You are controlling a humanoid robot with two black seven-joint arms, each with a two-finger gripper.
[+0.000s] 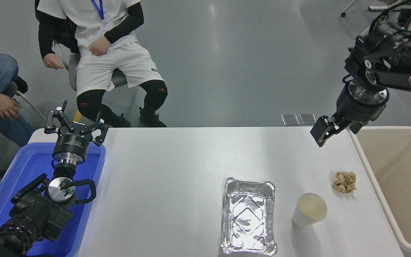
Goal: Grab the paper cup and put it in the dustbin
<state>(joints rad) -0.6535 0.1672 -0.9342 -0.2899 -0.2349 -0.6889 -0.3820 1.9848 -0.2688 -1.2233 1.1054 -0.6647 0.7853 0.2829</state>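
The paper cup point(309, 210) stands upright near the table's front right, white outside and cream inside, with nothing touching it. The dustbin point(405, 160), a large beige bin with a thick rim, sits past the table's right edge. My right gripper point(335, 129) hangs open above the table's far right corner, just left of the bin's far corner and well beyond the cup, pointing down. My left gripper point(73, 125) is parked open over the far end of the blue tray at the lower left.
A rectangular foil tray point(248, 214) lies just left of the cup. A crumpled tan paper ball point(344, 181) rests between the cup and the bin. The blue tray point(23, 171) sits at the table's left end. Two people point(105, 53) sit beyond the far left.
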